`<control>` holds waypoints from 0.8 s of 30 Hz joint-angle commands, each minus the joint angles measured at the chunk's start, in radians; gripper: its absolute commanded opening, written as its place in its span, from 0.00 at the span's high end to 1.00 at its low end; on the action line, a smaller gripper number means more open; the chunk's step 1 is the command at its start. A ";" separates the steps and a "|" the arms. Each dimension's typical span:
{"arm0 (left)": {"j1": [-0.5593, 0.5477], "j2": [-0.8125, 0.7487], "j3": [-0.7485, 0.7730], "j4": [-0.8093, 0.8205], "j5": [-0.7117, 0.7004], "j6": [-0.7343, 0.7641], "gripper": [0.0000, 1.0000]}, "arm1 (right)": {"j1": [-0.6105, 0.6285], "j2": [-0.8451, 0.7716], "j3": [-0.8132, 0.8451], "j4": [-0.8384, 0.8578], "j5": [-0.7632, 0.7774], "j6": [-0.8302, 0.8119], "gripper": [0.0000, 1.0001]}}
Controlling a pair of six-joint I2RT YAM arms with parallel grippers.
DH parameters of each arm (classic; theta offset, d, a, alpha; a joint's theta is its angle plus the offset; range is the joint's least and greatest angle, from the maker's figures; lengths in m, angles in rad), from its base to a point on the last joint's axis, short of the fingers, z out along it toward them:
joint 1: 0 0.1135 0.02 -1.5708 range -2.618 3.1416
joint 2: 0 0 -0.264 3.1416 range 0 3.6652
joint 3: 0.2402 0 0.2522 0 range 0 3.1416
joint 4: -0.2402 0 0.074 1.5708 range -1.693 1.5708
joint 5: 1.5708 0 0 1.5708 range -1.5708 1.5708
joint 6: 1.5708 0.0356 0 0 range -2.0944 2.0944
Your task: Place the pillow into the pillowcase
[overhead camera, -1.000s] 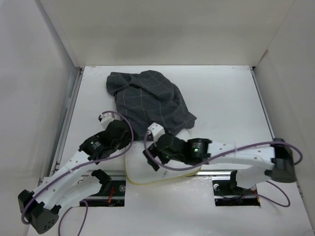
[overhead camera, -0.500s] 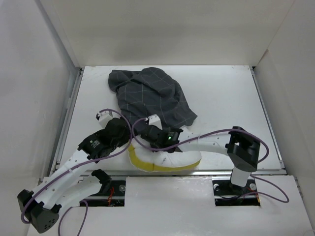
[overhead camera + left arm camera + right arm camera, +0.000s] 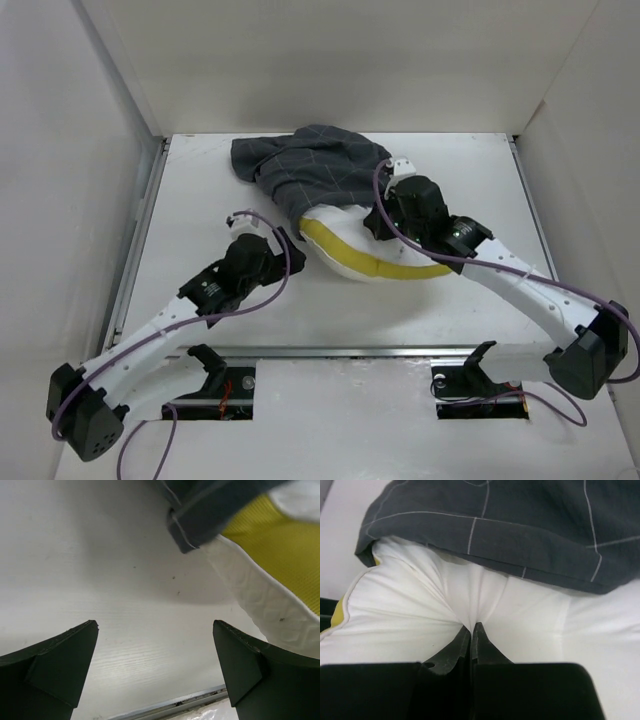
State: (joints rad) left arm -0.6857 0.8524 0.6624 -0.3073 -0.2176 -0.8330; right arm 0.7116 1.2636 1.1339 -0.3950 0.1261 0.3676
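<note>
Now pinching the pillow (image 3: 420, 610) tight with right gripper (image 3: 471, 629), pillowcase (image 3: 520, 530) mouth just above in frame; left gripper (image 3: 154, 626) wide, empty.

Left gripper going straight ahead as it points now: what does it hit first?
Probably bare table, ahead of the open left gripper; the pillowcase corner and pillow sit beyond, rightward. Depth unclear.

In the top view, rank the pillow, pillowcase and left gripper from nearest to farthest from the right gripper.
1. pillow: pinched in the right gripper.
2. pillowcase: just beyond, draped over the pillow's far end.
3. left gripper: open, across the pillow on the left side.
</note>
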 commanded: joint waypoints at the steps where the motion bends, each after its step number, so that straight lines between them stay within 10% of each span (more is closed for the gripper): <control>1: -0.029 0.052 -0.020 0.278 0.066 0.115 0.00 | -0.023 0.002 0.114 0.041 -0.089 -0.045 1.00; 12: 0.047 0.301 0.037 0.439 -0.230 0.048 0.02 | -0.046 0.036 0.219 0.021 -0.187 -0.045 1.00; 24: 0.117 0.436 -0.047 1.043 0.009 0.216 0.13 | -0.055 0.083 0.300 -0.030 -0.243 -0.036 1.00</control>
State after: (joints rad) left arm -0.5629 1.2793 0.6266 0.4530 -0.3080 -0.6937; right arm 0.6533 1.3441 1.3693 -0.4915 -0.0639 0.3244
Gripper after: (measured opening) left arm 0.889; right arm 0.029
